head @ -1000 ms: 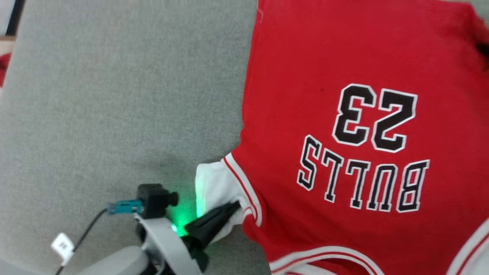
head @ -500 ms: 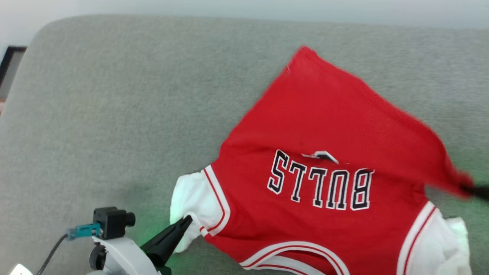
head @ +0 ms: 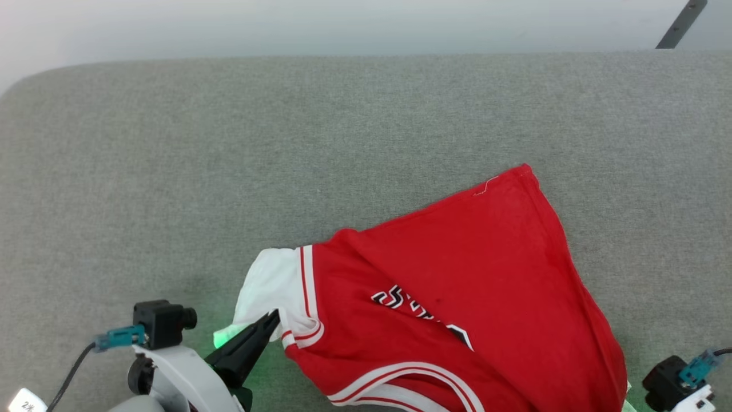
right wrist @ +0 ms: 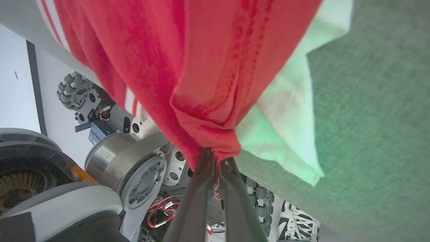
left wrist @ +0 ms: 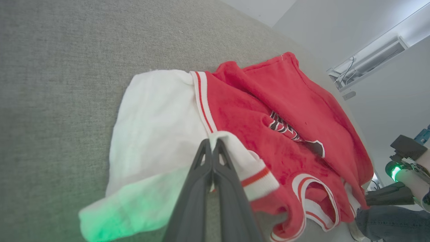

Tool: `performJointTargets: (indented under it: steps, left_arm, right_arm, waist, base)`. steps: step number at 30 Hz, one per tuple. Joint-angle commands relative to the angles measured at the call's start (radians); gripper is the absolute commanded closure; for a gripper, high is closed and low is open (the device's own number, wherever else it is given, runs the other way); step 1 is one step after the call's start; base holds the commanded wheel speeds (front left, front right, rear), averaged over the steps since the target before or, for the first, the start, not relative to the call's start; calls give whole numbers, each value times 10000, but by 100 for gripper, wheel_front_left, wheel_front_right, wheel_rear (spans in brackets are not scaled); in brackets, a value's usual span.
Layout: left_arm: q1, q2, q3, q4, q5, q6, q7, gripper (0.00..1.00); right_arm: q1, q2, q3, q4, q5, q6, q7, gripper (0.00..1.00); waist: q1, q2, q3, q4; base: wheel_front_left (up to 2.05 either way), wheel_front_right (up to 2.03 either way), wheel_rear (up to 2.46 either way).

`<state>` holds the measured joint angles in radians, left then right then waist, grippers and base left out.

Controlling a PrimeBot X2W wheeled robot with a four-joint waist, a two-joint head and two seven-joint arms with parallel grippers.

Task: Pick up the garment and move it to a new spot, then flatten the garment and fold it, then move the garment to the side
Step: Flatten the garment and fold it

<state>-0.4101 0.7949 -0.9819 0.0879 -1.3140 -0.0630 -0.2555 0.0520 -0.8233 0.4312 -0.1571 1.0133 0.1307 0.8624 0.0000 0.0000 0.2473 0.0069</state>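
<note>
The garment (head: 457, 286), a red jersey with white sleeves, lies on the grey surface, its lower half doubled over toward me so only scraps of black lettering (head: 394, 298) show. My left gripper (head: 273, 317) is shut on the white sleeve near its striped trim; the left wrist view has the left gripper (left wrist: 212, 144) pinching that cuff. My right gripper (right wrist: 215, 156) is shut on a bunched red edge of the garment (right wrist: 201, 84), which hangs from it at the near edge of the surface. In the head view only the right wrist's camera (head: 677, 380) shows, at the lower right.
The grey fabric surface (head: 286, 143) stretches wide to the left and behind the garment, ending at a pale far edge. Below its near edge sit the robot's base wheels (right wrist: 77, 97). A shoe (right wrist: 295, 218) and a person's jeans leg (left wrist: 386, 222) are close by.
The camera has tilted, shifting the whole picture. My right gripper has pulled the red hem toward the near edge, folding the garment over the number and most lettering. The left stays on the sleeve.
</note>
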Motion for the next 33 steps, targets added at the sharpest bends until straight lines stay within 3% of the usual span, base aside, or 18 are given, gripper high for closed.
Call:
performJointTargets:
  steps: [1,2,3,4,5,13,17,23,27,33]
  left_arm:
    - [-82,-41,-19,80,46,-69,19,100]
    - [-110,-64,-32,125,57,-83,41,100]
    - [-139,-85,-37,166,73,-104,39,100]
    - [-166,-111,-35,210,80,-138,32,100]
    - [-182,-141,-28,240,87,-170,29,100]
    - [-288,-431,-32,366,254,-323,-12,100]
    - [-485,-677,-54,385,450,-362,-16,100]
    - [-1058,-1135,-152,494,699,-482,86,100]
    - [-1493,-1606,-282,652,854,-569,168,100]
    - [-1833,-2185,-380,981,967,-655,73,100]
  right_arm:
    - [16,95,21,-133,-177,0,-37,100]
    - [-16,158,-24,-205,-297,0,-137,100]
    - [-54,210,-181,-226,-401,0,-242,91]
    - [-81,196,-315,-320,-508,0,-313,41]
    - [-102,126,-426,-474,-581,0,-375,0]
    - [-775,-394,-2957,-1561,-43,0,-318,0]
    - [-2602,212,-3514,-1241,-947,2,-918,0]
    - [-5655,1330,-1868,559,-2341,0,-1204,0]
    - [-6881,1208,-542,1983,-2936,0,-1238,0]
    - [-7940,979,941,3557,-2861,0,-1257,0]
  waist:
    - [0,0,23,-31]
    - [0,0,40,-43]
    - [0,0,51,-49]
    - [0,0,57,-46]
    - [0,0,63,-27]
    - [0,0,95,251]
    - [0,0,297,516]
    - [0,0,837,1123]
    - [0,0,1180,1683]
    - [0,0,1563,2146]
  base:
    - [0,0,0]
    - [0,0,0]
    - [0,0,0]
    - [0,0,0]
    - [0,0,0]
    - [0,0,0]
    - [0,0,0]
    - [0,0,0]
    - [0,0,0]
    - [0,0,0]
